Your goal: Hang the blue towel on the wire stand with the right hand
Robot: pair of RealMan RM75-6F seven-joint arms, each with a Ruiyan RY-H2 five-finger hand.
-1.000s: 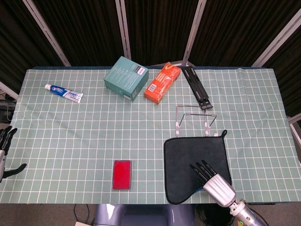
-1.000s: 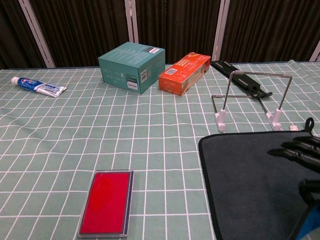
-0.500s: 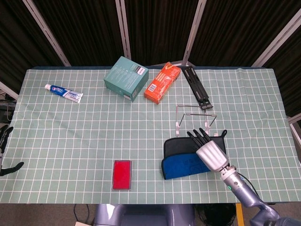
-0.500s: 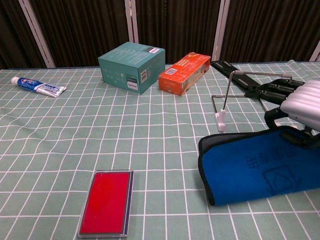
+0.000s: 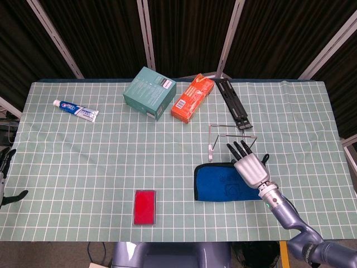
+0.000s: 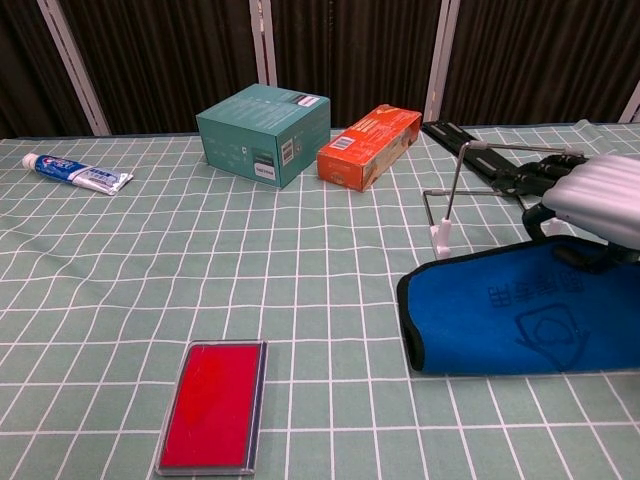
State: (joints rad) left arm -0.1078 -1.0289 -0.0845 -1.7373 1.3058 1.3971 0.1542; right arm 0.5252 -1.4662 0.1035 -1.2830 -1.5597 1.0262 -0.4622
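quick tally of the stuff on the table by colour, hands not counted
blue: 1, the blue towel
teal: 1, the teal box
orange: 1, the orange box
red: 1, the red case
white: 1, the toothpaste tube
black: 1, the black folding stand
bare metal: 1, the wire stand
total: 7

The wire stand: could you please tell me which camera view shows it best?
The head view: the whole wire stand shows from above, only its near side crossed by the right hand. The chest view shows its left upright and foot, with the hand hiding the right side.
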